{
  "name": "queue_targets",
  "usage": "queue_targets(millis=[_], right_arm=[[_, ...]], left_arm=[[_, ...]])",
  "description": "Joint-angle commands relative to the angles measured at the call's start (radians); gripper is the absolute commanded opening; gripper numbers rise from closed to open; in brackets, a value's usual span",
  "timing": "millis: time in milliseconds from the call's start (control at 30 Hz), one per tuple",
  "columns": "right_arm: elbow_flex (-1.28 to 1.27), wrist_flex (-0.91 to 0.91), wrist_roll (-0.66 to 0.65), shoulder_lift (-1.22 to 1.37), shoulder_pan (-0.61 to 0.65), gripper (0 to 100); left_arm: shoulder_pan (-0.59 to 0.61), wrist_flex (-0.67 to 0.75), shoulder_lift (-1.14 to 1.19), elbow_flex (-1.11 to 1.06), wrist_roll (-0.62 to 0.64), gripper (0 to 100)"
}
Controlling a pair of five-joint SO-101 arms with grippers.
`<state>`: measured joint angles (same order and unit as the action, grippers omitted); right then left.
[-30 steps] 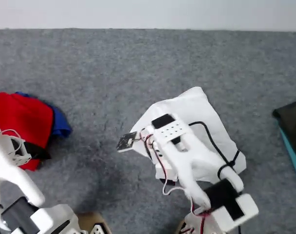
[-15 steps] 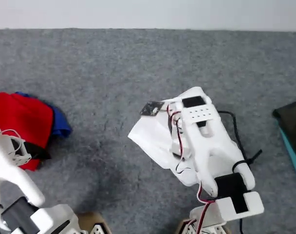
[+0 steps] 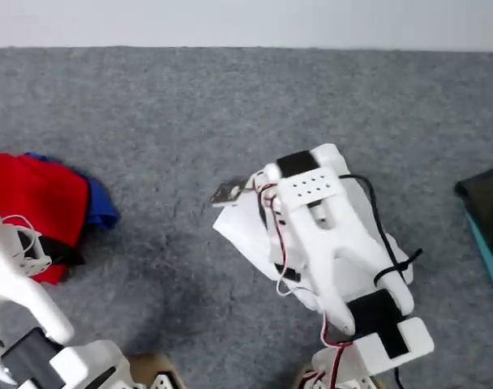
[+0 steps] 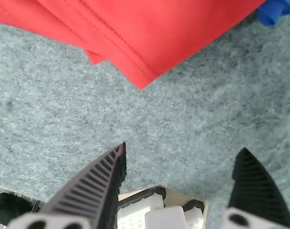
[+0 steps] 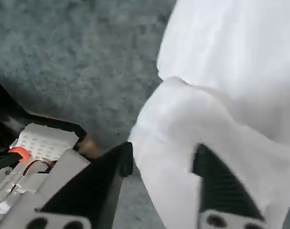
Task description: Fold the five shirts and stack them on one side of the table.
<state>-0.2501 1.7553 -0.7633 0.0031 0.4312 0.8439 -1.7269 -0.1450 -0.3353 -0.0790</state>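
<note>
White shirt [image 3: 240, 231]: lies crumpled just off table centre toward 4 o'clock in the high view. The right arm [image 3: 327, 243] covers much of it. The visible cloth appears to run about 10 o'clock to 4 o'clock, though I cannot trace the whole outline.

Key relation: the shirt is directly under the right gripper [image 5: 164, 148], not beside it. In the right wrist view a raised fold of white cloth sits between the 2 fingers. The jaws stand moderately apart, with cloth in the gap but not pinched. Judgement: closing on this fold would be the next step. The right arm is by far the nearer one.

Left gripper [image 4: 182, 149]: jaws spread wide and holding nothing, above bare grey table covering [image 3: 149, 105]. The hem of the red shirt [image 3: 36, 198] lies just ahead of its tips.

Surroundings, high view: the red shirt lies on a blue shirt [image 3: 102, 209] at the 9 o'clock edge, well apart from the white one. A dark garment [image 3: 483, 198] sits at the 3 o'clock edge.
</note>
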Motion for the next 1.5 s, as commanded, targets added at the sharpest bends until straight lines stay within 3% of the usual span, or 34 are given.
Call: queue_targets(millis=[0,400,500,700,833,1067,1467], right_arm=[[-0.041,0.027,0.015,-0.102,0.053,49.2],[-0.342,-0.251,0.018,-0.104,0.085,48.0],[-0.344,-0.341,0.015,-0.074,0.039,37.4],[-0.339,-0.478,0.018,0.005,-0.110,3.6],[-0.339,-0.524,0.018,0.013,-0.179,3.1],[-0.292,-0.441,0.020,-0.015,-0.157,1.0],[0.229,-0.105,0.020,-0.369,0.134,0.9]], left_arm=[[-0.008,-0.029,-0.046,-0.008,0.000,33],[-0.009,-0.029,-0.046,-0.082,0.000,33],[-0.005,-0.029,-0.046,-0.082,0.000,33],[0.000,-0.029,-0.046,-0.082,0.000,33],[0.000,-0.029,-0.046,-0.082,0.000,33],[-0.025,-0.029,-0.046,-0.079,0.000,33],[-0.199,-0.029,-0.046,-0.082,0.103,33]])
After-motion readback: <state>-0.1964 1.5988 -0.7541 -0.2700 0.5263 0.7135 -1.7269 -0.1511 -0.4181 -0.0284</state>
